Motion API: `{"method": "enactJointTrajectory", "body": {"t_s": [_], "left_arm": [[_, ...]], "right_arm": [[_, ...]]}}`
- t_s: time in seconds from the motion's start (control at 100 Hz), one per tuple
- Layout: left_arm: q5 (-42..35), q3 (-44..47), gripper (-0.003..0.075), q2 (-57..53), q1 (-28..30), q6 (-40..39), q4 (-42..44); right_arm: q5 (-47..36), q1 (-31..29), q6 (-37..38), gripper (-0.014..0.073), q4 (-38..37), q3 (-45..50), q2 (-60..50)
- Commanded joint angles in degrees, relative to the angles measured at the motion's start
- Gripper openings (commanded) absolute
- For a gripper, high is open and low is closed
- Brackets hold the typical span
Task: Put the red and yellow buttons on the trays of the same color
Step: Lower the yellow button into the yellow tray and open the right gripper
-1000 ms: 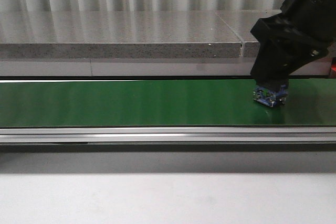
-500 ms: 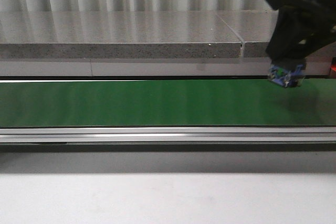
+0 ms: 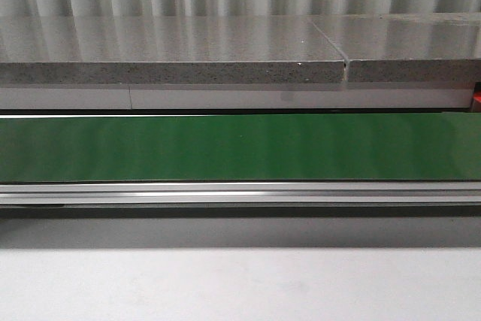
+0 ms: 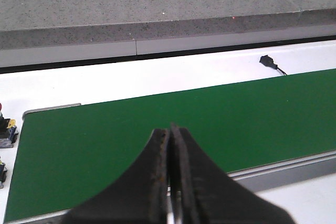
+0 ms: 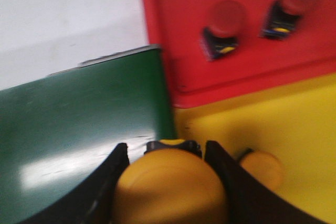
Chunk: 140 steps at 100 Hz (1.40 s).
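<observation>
On the red tray [image 5: 173,35] two red buttons [image 5: 223,27], right gripper [image 5: 170,182] clutching one yellow button [image 5: 170,187] above yellow tray [image 5: 294,124], left gripper [image 4: 170,174] pinched closed, empty.

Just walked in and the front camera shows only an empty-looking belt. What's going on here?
The arms are out of the front view. The right gripper holds a yellow button between its fingers, at the end of the green belt by the yellow tray, where another yellow button already sits. Two red buttons lie on the red tray. The left gripper hangs shut and empty over the belt.
</observation>
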Motion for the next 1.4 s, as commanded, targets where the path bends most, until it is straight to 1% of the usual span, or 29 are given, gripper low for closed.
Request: {"method": "enactJointTrajectory", "body": {"t_s": [0.0,0.08,0.15,0.29,0.5,0.83,1.16,1.39], "left_arm": [[-4.2,-1.6,-0.002,0.1,-0.4,0.1,-1.4],[-4.2,-1.6,-0.002,0.1,-0.4,0.1,-1.4],[-4.2,-1.6,-0.002,0.1,-0.4,0.1,-1.4],[-4.2,-1.6,-0.002,0.1,-0.4,0.1,-1.4],[-4.2,-1.6,-0.002,0.1,-0.4,0.1,-1.4],[-4.2,-1.6,-0.002,0.1,-0.4,0.1,-1.4],[-4.2,-1.6,-0.002,0.1,-0.4,0.1,-1.4],[-4.2,-1.6,-0.002,0.1,-0.4,0.1,-1.4]], "right_arm": [[-2.5,-5.8,2.6,0.0111,-0.5,-1.5,-1.8],[-4.1,-11.0,4.8,0.0111,-0.5,-1.5,-1.5],[-6.2,-14.1,6.4,0.0111,-0.5,-1.4,-0.6],[-8.7,-17.2,7.8,0.0111,-0.5,-1.3,2.9],[-10.7,-17.6,7.8,0.0111,-0.5,-1.3,9.2],[-15.0,-17.6,7.8,0.0111,-1.0,-1.3,15.4],[-16.4,-18.3,7.8,0.0111,-1.1,-1.3,21.5],[-16.8,-18.3,7.8,0.0115,-1.1,-1.3,23.7]]}}
